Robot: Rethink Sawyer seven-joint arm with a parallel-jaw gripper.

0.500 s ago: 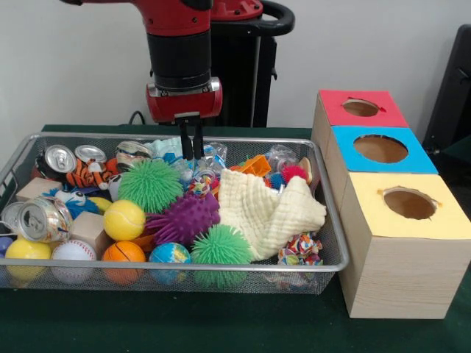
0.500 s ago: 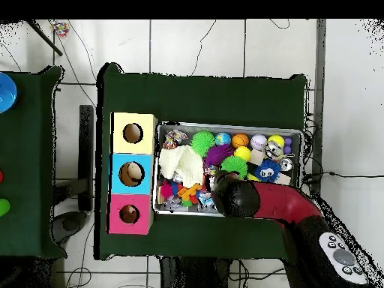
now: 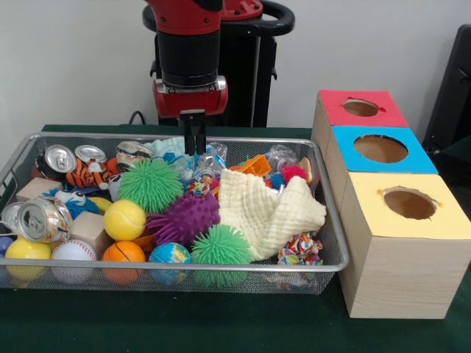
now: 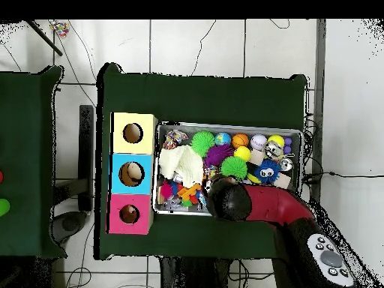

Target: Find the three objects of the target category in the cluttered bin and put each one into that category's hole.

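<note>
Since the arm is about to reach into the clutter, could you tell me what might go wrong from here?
The pincer hangs shut over the bin's far edge, above tightly packed small toys, so a descent could jam or grab several at once. The cloth may hide targets. The cans could roll if nudged.

Silver wire-mesh bin [image 3: 15, 165], waffle-textured cloth [image 3: 268, 209] (cream), wood-grain boxes [image 3: 401, 283]

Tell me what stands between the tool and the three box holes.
In the front view, the tool hangs above the bin's far side. The bin's right wall and heaped clutter, such as the cream cloth, lie toward the boxes; above the rim, nothing visible blocks.
</note>
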